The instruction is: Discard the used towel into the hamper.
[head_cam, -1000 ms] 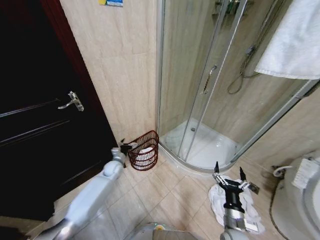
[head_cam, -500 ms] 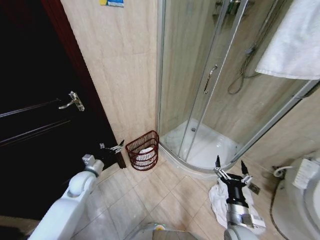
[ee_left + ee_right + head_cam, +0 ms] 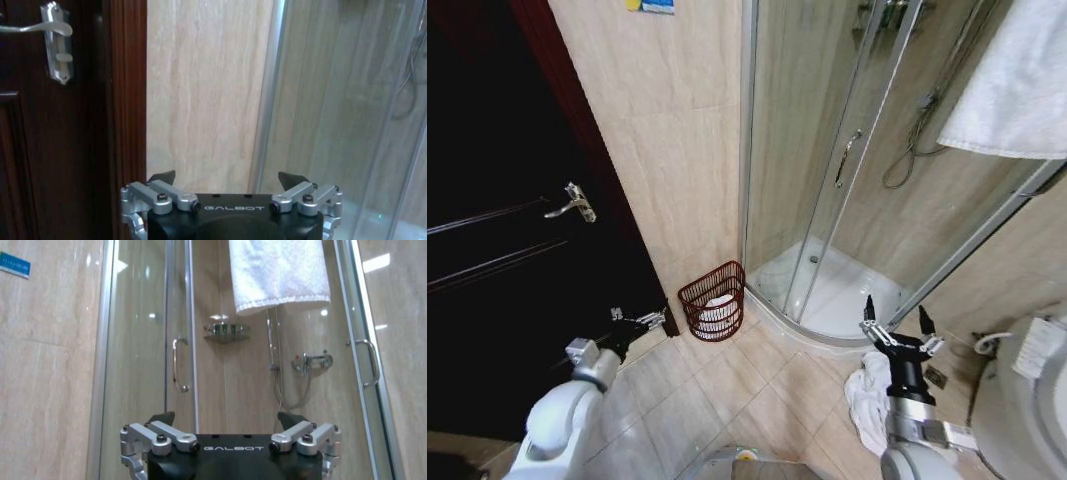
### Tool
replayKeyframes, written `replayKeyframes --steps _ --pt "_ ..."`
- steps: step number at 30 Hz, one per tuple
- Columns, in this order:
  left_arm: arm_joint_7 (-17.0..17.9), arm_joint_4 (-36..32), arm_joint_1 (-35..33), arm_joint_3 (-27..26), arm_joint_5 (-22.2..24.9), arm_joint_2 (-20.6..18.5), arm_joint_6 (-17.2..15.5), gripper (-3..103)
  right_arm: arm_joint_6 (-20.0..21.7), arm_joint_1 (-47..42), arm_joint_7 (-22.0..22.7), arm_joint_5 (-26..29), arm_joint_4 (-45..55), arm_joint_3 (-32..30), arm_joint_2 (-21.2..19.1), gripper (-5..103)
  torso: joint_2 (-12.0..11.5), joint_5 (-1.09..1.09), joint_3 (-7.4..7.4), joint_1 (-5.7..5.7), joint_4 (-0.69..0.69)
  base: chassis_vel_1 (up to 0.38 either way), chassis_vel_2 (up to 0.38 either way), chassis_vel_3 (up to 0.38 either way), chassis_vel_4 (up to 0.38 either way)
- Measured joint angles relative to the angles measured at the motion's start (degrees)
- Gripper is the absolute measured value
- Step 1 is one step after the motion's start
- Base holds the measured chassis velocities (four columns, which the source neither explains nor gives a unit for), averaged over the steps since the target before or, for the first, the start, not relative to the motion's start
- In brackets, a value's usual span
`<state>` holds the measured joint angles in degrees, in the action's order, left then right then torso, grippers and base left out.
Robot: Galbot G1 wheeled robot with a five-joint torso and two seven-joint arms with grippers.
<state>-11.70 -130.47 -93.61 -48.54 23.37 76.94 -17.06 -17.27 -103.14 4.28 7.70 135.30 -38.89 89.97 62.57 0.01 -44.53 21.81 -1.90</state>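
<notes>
The hamper [image 3: 714, 300], a dark red-brown wire basket, stands on the floor tiles against the wall beside the shower; a white cloth [image 3: 718, 312] lies inside it. My left gripper [image 3: 649, 320] [image 3: 228, 177] hangs open and empty to the hamper's left, in front of the dark door, a short way off the rim. Another crumpled white towel [image 3: 865, 398] lies on the floor at the right. My right gripper [image 3: 895, 312] [image 3: 227, 417] is open and empty high above the floor, facing the shower.
A dark wooden door [image 3: 497, 250] with a metal handle [image 3: 570, 203] fills the left. The glass shower cabin [image 3: 847, 180] and its white tray [image 3: 842, 295] are ahead. A clean white towel [image 3: 1017, 80] hangs at the upper right. A white toilet [image 3: 1027, 400] sits at the right edge.
My left arm has drawn back from the hamper's rim toward the door, with its gripper empty. The right gripper has risen slightly and shifted right. The hamper has not moved.
</notes>
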Motion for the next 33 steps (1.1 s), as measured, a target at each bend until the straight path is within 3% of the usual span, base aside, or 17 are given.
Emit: replayKeyframes --steps 6,12,20,33 --pt "4.35 -5.08 -3.63 1.55 3.38 0.26 0.31 100 0.11 -0.45 -0.08 0.05 1.35 -0.27 0.0 100 0.0 0.0 0.0 0.0 0.0 0.0 0.0 0.0 0.0" --pt "4.48 -8.76 -4.69 1.69 3.71 0.92 -0.22 100 0.11 -0.84 -0.35 0.01 2.22 -0.32 0.47 100 0.0 -0.01 0.0 0.0 0.0 0.0 0.0 0.0 0.0" --pt "3.22 -10.5 -4.33 4.1 -0.78 8.57 -0.62 100 0.56 -0.48 -0.66 -0.3 3.03 0.2 0.06 100 0.0 -0.01 0.0 0.0 -0.01 0.0 0.0 0.0 0.0" --pt "3.09 -10.27 -4.15 4.23 -1.42 8.81 -0.19 100 1.69 0.16 -0.54 -0.17 4.74 -0.89 -0.82 100 0.0 0.0 0.0 0.01 0.0 0.0 0.0 0.0 0.0"
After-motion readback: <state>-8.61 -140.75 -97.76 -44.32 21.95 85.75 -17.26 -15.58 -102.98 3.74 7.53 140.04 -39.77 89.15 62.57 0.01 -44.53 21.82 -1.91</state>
